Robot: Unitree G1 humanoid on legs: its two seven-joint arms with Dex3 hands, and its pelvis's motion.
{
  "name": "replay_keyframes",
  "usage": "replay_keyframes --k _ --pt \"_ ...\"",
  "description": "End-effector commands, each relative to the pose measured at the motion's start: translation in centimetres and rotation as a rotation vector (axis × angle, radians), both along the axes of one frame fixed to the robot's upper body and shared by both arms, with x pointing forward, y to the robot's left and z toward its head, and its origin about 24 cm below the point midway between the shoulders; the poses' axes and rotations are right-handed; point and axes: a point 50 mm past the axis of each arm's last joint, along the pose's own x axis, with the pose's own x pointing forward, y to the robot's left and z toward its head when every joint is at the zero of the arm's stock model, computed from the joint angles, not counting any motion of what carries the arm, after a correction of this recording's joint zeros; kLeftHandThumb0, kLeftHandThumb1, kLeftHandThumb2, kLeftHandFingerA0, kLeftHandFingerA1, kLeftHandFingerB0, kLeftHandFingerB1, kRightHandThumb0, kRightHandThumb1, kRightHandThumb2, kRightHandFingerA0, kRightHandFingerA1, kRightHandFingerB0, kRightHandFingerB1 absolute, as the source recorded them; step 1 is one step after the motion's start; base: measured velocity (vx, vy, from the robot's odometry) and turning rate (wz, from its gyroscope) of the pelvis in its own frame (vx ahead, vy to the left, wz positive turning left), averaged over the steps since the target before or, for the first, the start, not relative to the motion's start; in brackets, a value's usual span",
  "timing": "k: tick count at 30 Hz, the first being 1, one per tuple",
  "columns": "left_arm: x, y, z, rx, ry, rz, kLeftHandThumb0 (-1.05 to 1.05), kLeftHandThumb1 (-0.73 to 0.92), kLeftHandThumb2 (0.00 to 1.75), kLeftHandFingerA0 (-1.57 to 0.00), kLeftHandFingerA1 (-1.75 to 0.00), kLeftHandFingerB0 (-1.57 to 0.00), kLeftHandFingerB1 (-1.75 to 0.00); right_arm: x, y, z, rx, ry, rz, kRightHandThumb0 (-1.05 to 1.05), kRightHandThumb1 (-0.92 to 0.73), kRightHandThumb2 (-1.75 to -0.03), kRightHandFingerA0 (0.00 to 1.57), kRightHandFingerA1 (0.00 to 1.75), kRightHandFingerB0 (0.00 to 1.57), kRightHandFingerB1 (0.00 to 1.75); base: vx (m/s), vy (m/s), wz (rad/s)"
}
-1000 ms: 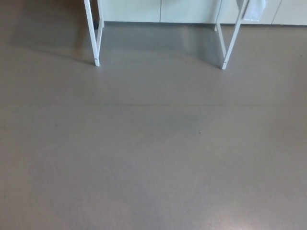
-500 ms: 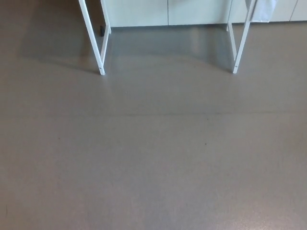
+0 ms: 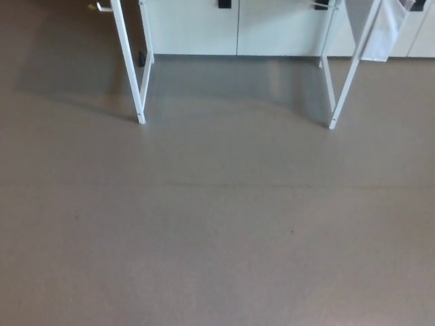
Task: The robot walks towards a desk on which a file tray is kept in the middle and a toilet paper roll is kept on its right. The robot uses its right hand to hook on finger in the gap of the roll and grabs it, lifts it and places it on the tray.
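Only the lower part of the desk shows in the head view: its white left legs (image 3: 129, 61) and white right legs (image 3: 346, 75) stand on the grey floor at the top of the picture. The desk top, the file tray and the toilet paper roll are out of the picture. Neither of my hands appears.
White cabinets (image 3: 231, 27) with dark handles line the wall behind the desk legs. A pale sheet or bag (image 3: 380, 30) hangs by the right legs. Grey floor (image 3: 217, 224) fills everything from the legs down to the bottom edge.
The whole picture has shifted: the desk legs sit lower in the frame and more of the cabinets shows, so the camera has moved. No object has moved by itself.
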Motion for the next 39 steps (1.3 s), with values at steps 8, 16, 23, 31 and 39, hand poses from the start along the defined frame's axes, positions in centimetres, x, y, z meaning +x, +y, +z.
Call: replay_keyframes --k 8,16,23,31,39 --pt "0.18 0.41 0.46 0.025 -0.022 0.000 -0.76 0.65 0.96 -0.32 -0.54 -0.21 -0.46 0.02 -0.49 0.13 -0.028 0.021 -0.014 -0.70 -0.60 -0.58 0.14 0.33 0.02 0.29 0.19 -0.113 0.10" --pt "0.15 0.33 0.53 0.023 -0.026 -0.022 -0.75 0.67 0.97 -0.30 -0.55 -0.18 -0.46 0.07 -0.59 0.15 -0.030 0.011 -0.022 -0.71 -0.47 -0.80 0.11 0.45 0.04 0.29 0.14 -0.003 -0.07" --pt "0.00 0.36 0.58 0.039 -0.024 -0.038 -0.76 0.66 0.97 -0.34 -0.56 -0.19 -0.46 0.01 -0.49 0.14 -0.031 -0.002 0.004 -0.69 -0.46 -0.83 0.01 0.41 0.00 0.22 0.23 0.152 -0.06" --pt "0.15 0.42 0.57 0.031 -0.038 -0.024 -0.76 0.66 0.97 -0.32 -0.57 -0.20 -0.47 -0.05 -0.49 0.12 0.035 -0.029 -0.026 -0.75 -0.46 -0.79 0.08 0.23 0.07 0.15 0.13 -0.040 0.06" --pt "0.32 0.40 0.59 0.038 -0.018 -0.026 -0.76 0.67 0.97 -0.31 -0.54 -0.19 -0.46 0.12 -0.52 0.26 0.020 0.003 -0.004 -0.68 -0.45 -0.82 0.06 0.39 0.00 0.24 0.15 -0.090 -0.03"
